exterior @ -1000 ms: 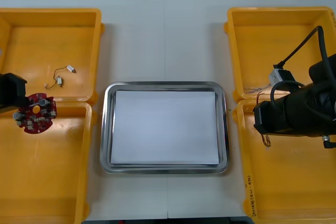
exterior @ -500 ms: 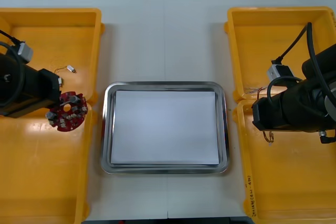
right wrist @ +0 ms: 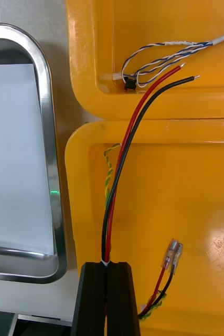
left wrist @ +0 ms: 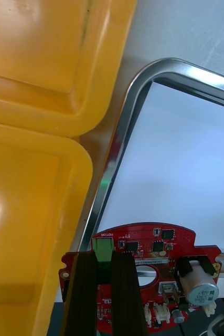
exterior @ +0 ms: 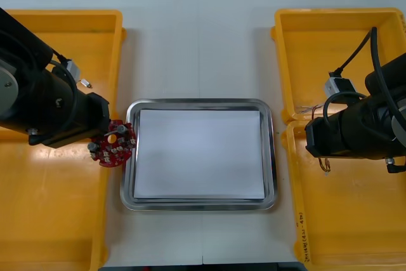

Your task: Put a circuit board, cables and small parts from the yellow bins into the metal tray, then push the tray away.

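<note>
My left gripper [exterior: 100, 136] is shut on a round red circuit board [exterior: 113, 145] and holds it over the left rim of the metal tray [exterior: 200, 202]. In the left wrist view the fingers [left wrist: 85, 283] clamp the board [left wrist: 153, 247] at its green connector, above the tray's rim [left wrist: 117, 142]. My right gripper [exterior: 315, 150] hangs over the near right yellow bin [exterior: 349, 226]. It [right wrist: 106, 265] is shut on a red and black cable [right wrist: 123, 147]. That cable's bare ends reach over the far right bin [right wrist: 143, 21].
A twisted blue and white cable [right wrist: 159, 58] lies in the far right bin [exterior: 317, 42]. A green and yellow twisted cable [right wrist: 109, 168] lies under the held one. A small metal part [exterior: 84, 83] rests in the far left bin [exterior: 82, 36]. The tray is white inside.
My left arm has carried the circuit board to the right, from over the left bins to the tray's left rim. The right arm has hardly moved.
</note>
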`<state>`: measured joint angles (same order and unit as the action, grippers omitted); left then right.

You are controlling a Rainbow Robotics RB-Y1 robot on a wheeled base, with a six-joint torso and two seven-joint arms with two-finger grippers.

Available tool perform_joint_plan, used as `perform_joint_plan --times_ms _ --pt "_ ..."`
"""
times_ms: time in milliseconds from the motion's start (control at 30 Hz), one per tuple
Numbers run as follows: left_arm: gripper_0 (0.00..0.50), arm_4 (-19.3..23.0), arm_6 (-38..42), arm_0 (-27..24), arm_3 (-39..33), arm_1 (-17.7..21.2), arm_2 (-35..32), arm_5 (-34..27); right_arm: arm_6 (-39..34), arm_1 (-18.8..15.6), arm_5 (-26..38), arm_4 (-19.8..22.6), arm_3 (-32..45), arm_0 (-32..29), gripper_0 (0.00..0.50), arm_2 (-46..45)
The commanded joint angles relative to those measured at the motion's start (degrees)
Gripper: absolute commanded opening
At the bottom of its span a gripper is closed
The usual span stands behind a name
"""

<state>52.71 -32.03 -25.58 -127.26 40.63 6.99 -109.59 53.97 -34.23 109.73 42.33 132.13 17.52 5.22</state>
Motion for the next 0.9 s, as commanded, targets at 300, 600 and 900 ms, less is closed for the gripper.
perform_joint_plan --times_ms 300,600,900 --pt "0.0 -10.08 1.61 -1.93 -2.46 -7.14 9.18 -0.41 0.96 0.66 0.27 -0.06 0.5 1.21 0.0 0.49" --pt "0.0 -13.86 0.3 -1.93 -0.79 -8.28 15.16 -0.41 0.88 0.66 0.27 -0.15 0.5 0.68 0.0 0.49" --pt "0.0 -17.81 -1.64 -2.02 3.08 -10.39 18.76 -0.41 1.05 0.66 0.27 -0.06 0.5 0.06 0.0 0.49"
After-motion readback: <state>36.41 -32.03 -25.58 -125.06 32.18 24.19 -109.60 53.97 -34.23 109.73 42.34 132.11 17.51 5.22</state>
